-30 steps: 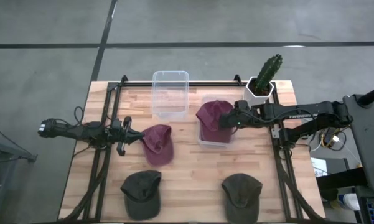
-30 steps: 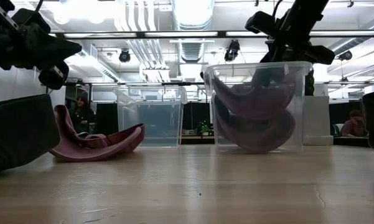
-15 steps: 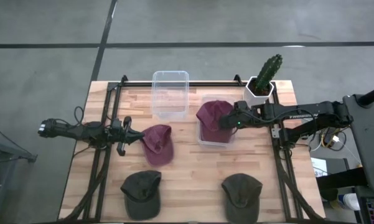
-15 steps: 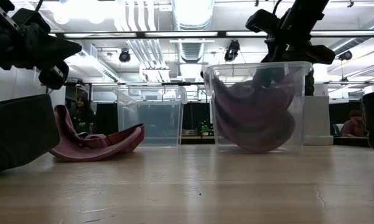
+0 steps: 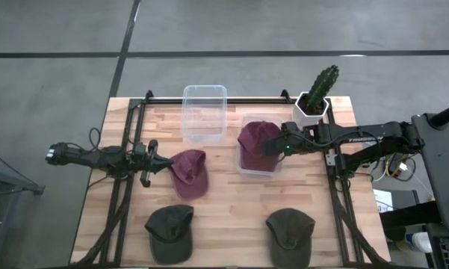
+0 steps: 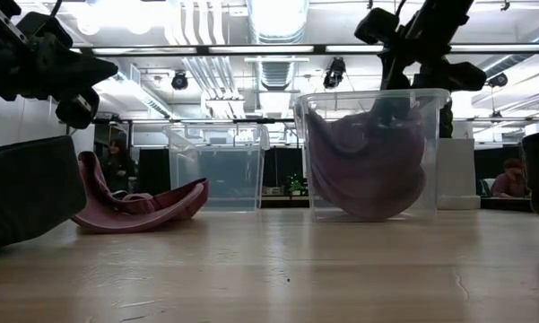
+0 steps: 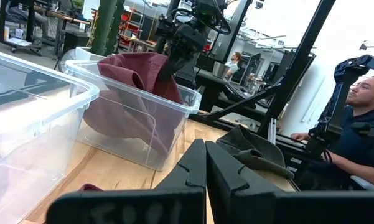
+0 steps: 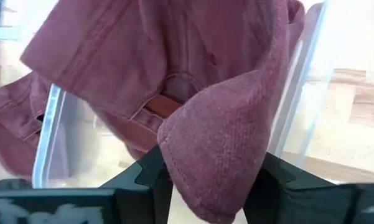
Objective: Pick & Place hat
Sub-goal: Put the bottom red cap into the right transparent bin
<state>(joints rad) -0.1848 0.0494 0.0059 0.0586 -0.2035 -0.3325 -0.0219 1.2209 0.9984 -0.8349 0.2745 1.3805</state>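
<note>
A maroon hat sits in the clear bin on the table's right half, bulging above its rim. My right gripper reaches in from the right and is part open around its cloth. One hat or two in that bin, I cannot tell. A second maroon hat lies on the table left of centre, brim end up. My left gripper hovers just left of it, shut and touching nothing. My right gripper has a rounded fold of the maroon hat's cloth between its two parted fingers, several layers thick. The fingers come from the table's right, slanting down over the bin's rim. The rest of the hat spreads out ahead of the fingers inside the bin.
A second clear bin stands behind, left of the filled one. Two dark green hats lie along the near edge. A potted cactus stands at the far right corner. Bare wood lies between the hats.
My right gripper has drawn the maroon hat a little toward the table's right. The part that bulged over the bin's left rim now lies inside, and in the low view the two separate lobes have settled into one mass filling the bin. My left arm has kept still.
</note>
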